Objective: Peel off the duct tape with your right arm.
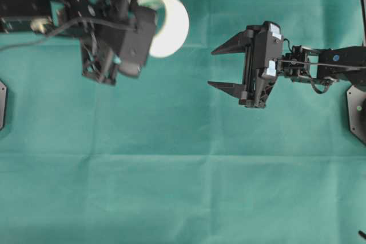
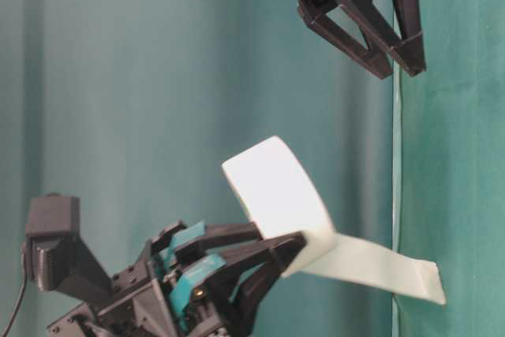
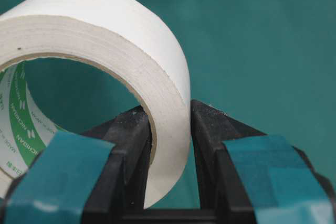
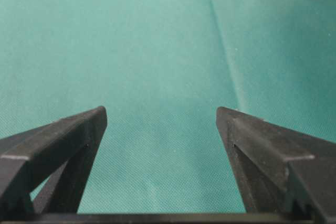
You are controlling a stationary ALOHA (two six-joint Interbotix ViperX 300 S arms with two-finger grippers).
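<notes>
The duct tape (image 2: 278, 193), a white roll with a loose strip (image 2: 379, 268) trailing off its side, is held up off the green cloth (image 1: 183, 187), its wall pinched between the fingers of the left claw (image 3: 170, 148), one inside the ring, one outside. The right claw (image 1: 220, 67) hangs well apart from it with fingers spread wide and nothing between them, pointing toward the roll. The risk from here: the free end droops and could sway, so a closing grab may miss it, and a hard pull could twist the roll out of the narrow pinch.
</notes>
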